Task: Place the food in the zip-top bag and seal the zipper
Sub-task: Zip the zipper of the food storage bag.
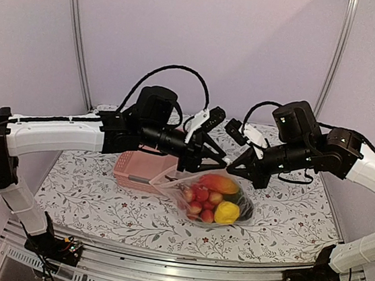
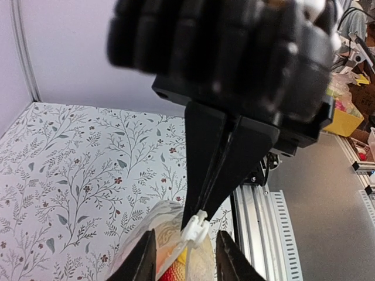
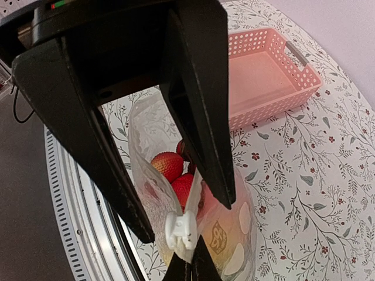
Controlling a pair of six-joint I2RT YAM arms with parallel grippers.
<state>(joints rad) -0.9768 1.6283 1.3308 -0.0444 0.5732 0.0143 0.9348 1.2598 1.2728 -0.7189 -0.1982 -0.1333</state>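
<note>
The zip-top bag (image 1: pixel 171 179) hangs lifted by its mouth edge over the table, with the food (image 1: pixel 209 197) inside it: red round pieces (image 3: pixel 167 167), a yellow one and a red-orange one. A white slider (image 3: pixel 180 229) sits on the zipper at the mouth's corner. My right gripper (image 3: pixel 192 262) is shut on the bag edge just beside that slider (image 2: pixel 196 229). My left gripper (image 2: pixel 186 234) meets it from the opposite side, open, one finger (image 2: pixel 140 260) on each side of the slider without touching it. Both grippers' tips nearly meet above the bag in the top view.
A pink slotted basket (image 1: pixel 137 169) stands empty on the flowered tablecloth (image 1: pixel 87 190) just left of the bag, shown also in the right wrist view (image 3: pixel 263 76). The aluminium rail (image 1: pixel 179 275) runs along the table's near edge.
</note>
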